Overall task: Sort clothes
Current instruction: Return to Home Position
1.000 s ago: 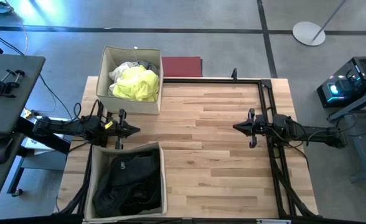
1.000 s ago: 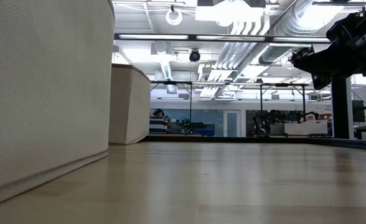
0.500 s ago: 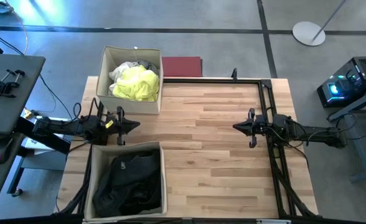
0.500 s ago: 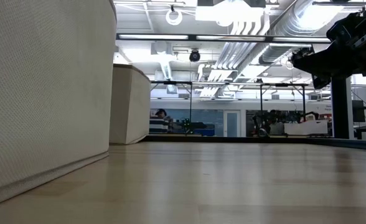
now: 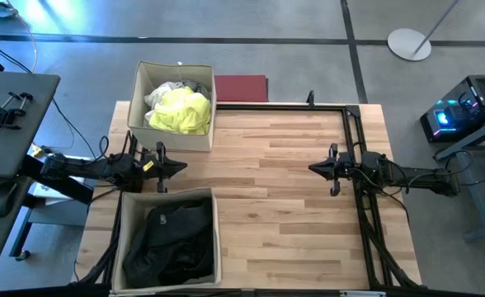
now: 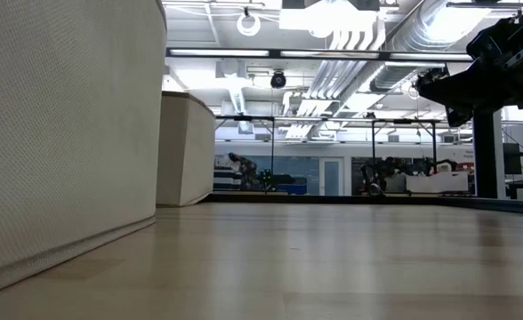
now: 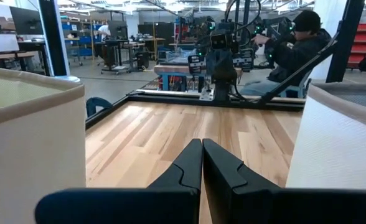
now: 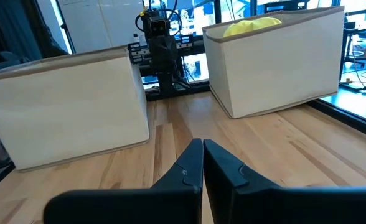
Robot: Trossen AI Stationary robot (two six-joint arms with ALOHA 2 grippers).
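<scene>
A neon yellow garment (image 5: 181, 112) lies on top of white and grey clothes (image 5: 170, 88) in the far beige box (image 5: 174, 71); its top also shows in the right wrist view (image 8: 253, 25). Black and dark navy clothes (image 5: 170, 243) fill the near beige box (image 5: 167, 196). My left gripper (image 5: 181, 168) is shut and empty, hovering between the two boxes at the table's left. My right gripper (image 5: 312, 169) is shut and empty above the table's right part, and shows high in the low view (image 6: 422, 87).
A flat dark red rectangle (image 5: 242, 87) lies beyond the table's far edge. A black frame (image 5: 358, 148) runs along the far and right sides of the table. Bare wood (image 5: 267, 190) lies between the grippers. A person (image 7: 295, 43) sits beyond the table.
</scene>
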